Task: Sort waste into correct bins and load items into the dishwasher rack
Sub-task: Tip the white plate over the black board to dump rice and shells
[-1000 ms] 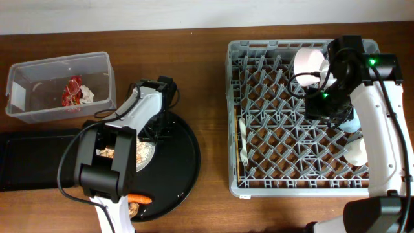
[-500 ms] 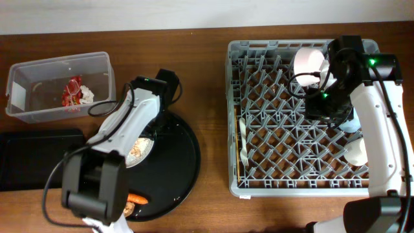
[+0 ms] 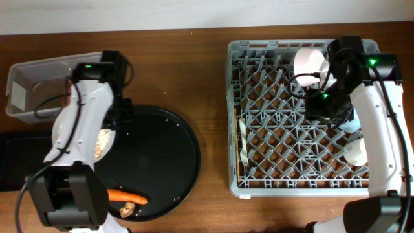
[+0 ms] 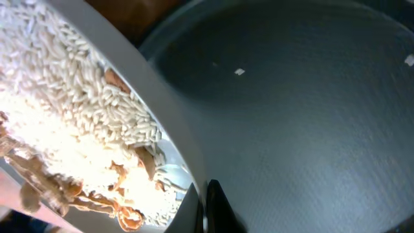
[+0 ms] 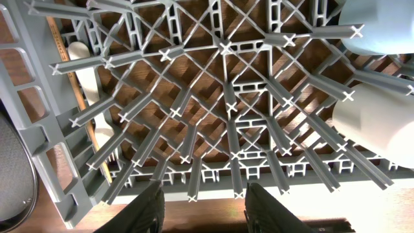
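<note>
My left gripper [image 3: 115, 126] is shut on the rim of the white round plate [image 3: 102, 144], which is held tilted over the left edge of the large round black tray [image 3: 168, 162]. In the left wrist view my fingers [image 4: 210, 207] pinch the plate's rim [image 4: 162, 110], and it carries white rice [image 4: 65, 84] with brown scraps [image 4: 123, 217]. An orange carrot [image 3: 126, 195] lies on the round tray. My right gripper [image 5: 204, 210] is open and empty over the grey dishwasher rack [image 3: 259, 181]. The rack holds a pale bowl [image 3: 310, 61], a cream cup [image 5: 375, 129], a blue cup [image 5: 375, 22], a fork [image 5: 90, 90] and a chopstick [image 5: 68, 65].
The clear tub [image 3: 26, 84] stands at the far left, its contents mostly hidden by my left arm. The shallow black tray [image 3: 19, 162] lies in front of it, just left of the plate. A brown scrap [image 3: 127, 208] lies by the carrot.
My left arm has carried the plate leftward from the middle of the round tray to its left edge, near the tub. The carrot is now uncovered. The right arm has not moved.
</note>
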